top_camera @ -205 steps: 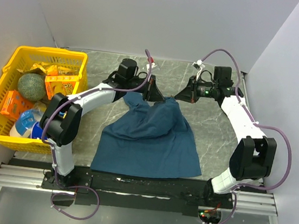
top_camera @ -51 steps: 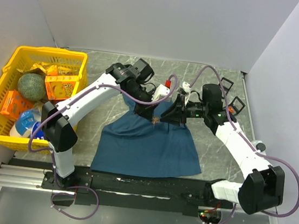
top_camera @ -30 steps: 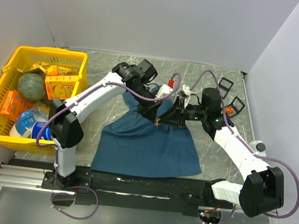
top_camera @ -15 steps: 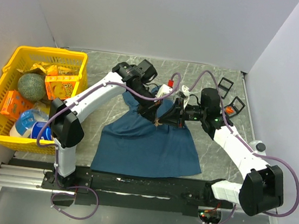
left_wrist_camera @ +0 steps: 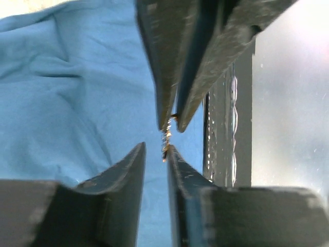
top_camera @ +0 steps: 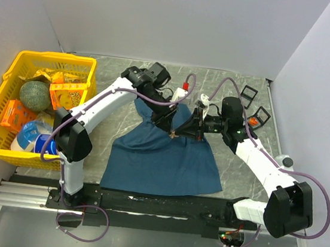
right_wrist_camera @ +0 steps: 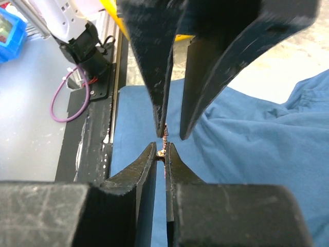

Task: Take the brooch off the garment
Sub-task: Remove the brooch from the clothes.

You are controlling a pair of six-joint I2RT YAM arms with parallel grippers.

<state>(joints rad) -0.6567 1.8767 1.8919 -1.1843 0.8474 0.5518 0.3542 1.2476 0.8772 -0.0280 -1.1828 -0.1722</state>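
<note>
- At the left edge of the top view you have a yellow plastic basket, standing on the grey marbled table.
- Inside it you can see a round green melon, with an orange box just to its right.
- Below the melon lies a smaller orange pack, and below that a blue-and-white tub.
- At the upper right of the table, look for two small black square frames, close together.
</note>
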